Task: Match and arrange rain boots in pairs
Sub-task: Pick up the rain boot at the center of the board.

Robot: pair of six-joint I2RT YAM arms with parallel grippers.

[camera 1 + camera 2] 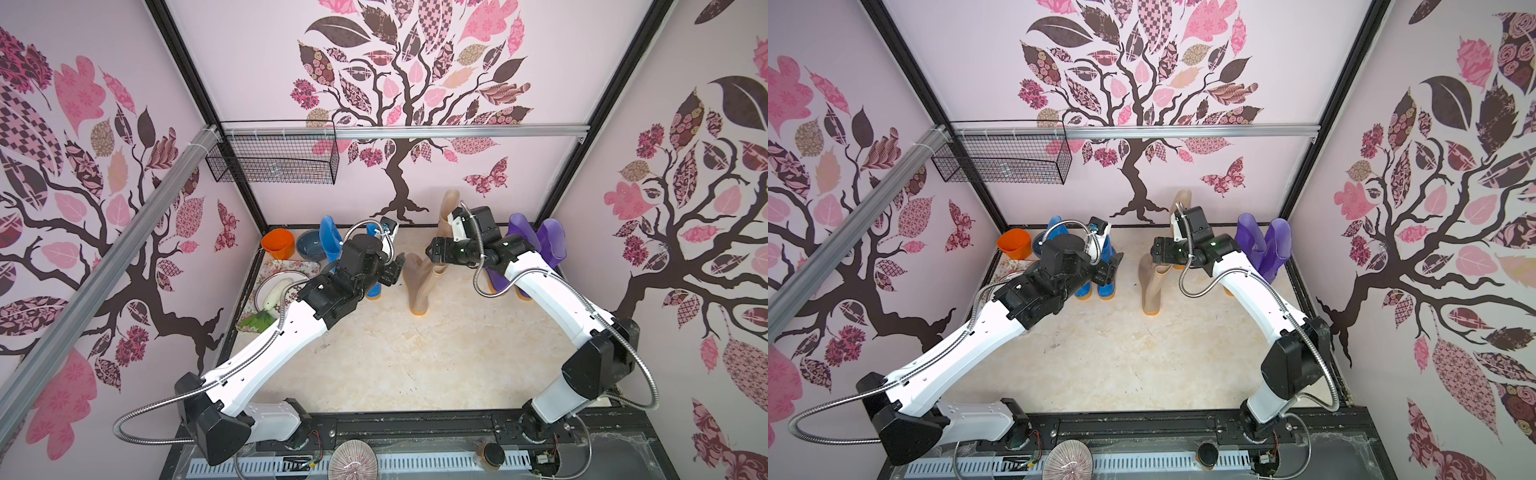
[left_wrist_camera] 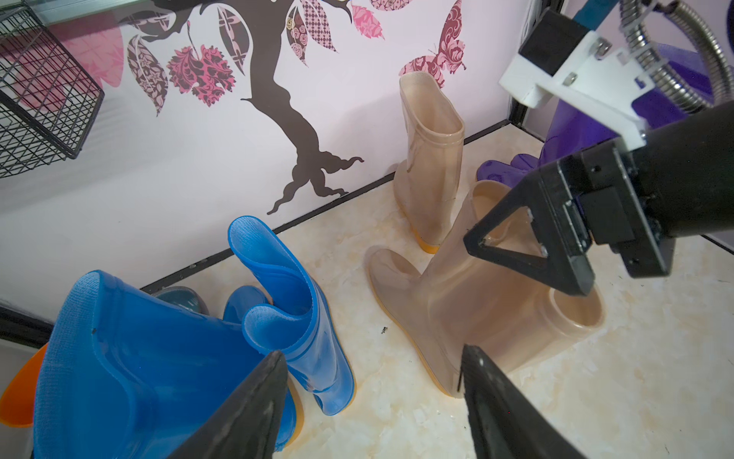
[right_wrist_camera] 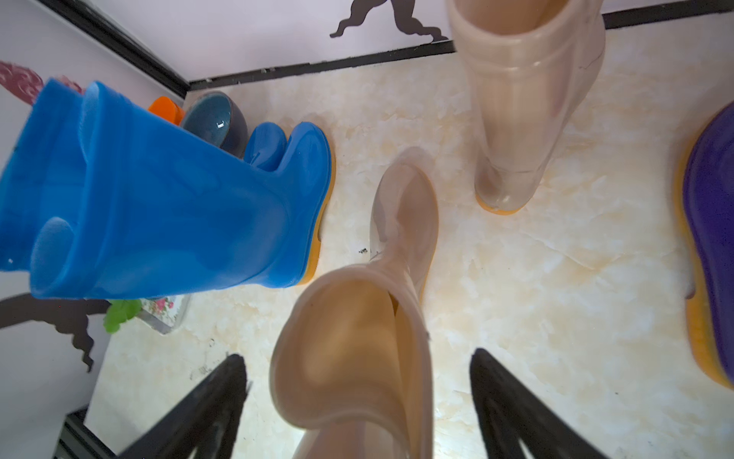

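Left claw (image 2: 373,353), right claw (image 3: 357,355): jaws apart

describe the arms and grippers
The left arm and right arm have white shells with black joints and wrists. A silver ribbed hose loops along each. The left gripper and right gripper have black, pointed triangular fingers.

Free: front half of table (image 1: 395,365), bare side to side.
Free: narrow lane of bare top between blue boots (image 1: 330,235) and middle beige boot (image 1: 417,286).
Blocked, back left corner: orange cup (image 1: 277,245), bowl (image 1: 309,245); tray (image 1: 279,266) along left edge.
Blocked, back wall: second beige boot (image 1: 449,208), upright.
Blocked, back right: purple boots (image 1: 548,241), right arm (image 1: 540,282) in front of them.
Overhead, left: wire basket (image 1: 270,158).
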